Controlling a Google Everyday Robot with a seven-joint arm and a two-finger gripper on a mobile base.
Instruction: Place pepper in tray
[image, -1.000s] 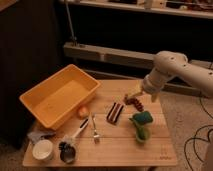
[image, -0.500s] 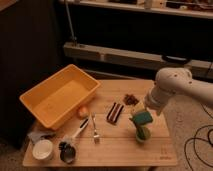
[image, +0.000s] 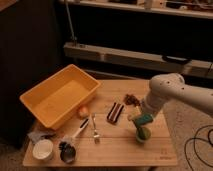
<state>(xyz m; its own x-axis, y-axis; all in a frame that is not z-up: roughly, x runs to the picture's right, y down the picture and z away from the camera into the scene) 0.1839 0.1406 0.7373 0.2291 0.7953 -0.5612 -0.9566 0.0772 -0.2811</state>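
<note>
Wooden table (image: 155, 150) — pincer (image: 139, 115) at sponge (image: 145, 120), cup (image: 142, 134)

Big yellow-orange rectangular tray (image: 37, 102): smooth matt plastic. Light wood surface (image: 120, 147): matt, vis. grain. End effector (image: 141, 119), lower right, on smooth semi-gloss white arm (image: 167, 92).

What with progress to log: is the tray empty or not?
Empty: the tray shows only bare yellow floor. The gripper is just above the green cup.
</note>
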